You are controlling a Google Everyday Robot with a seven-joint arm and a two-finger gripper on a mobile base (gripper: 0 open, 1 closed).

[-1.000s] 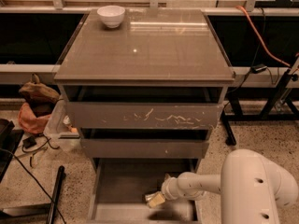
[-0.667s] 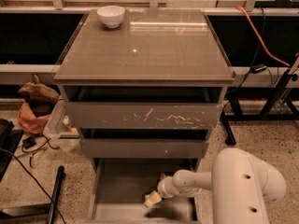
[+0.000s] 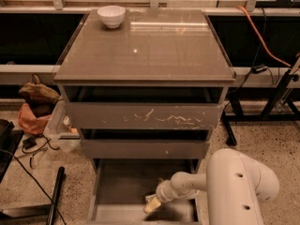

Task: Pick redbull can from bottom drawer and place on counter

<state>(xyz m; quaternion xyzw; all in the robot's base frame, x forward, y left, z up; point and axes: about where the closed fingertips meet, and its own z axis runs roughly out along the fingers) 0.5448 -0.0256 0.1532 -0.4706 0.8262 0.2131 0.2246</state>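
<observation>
Moved: since a second ago my arm has swung leftward, carrying my claw further into the bottom drawer.
Claw: low over the drawer floor, at 5 o'clock of the tray; it is wide open.
Redbull can: not visible to me; perhaps hidden under my wrist.
Counter: glossy top, white bowl at its 11 o'clock corner.
Doing it well: I judge I should descend slowly, centre on the can, avoid the drawer's low sides.
</observation>
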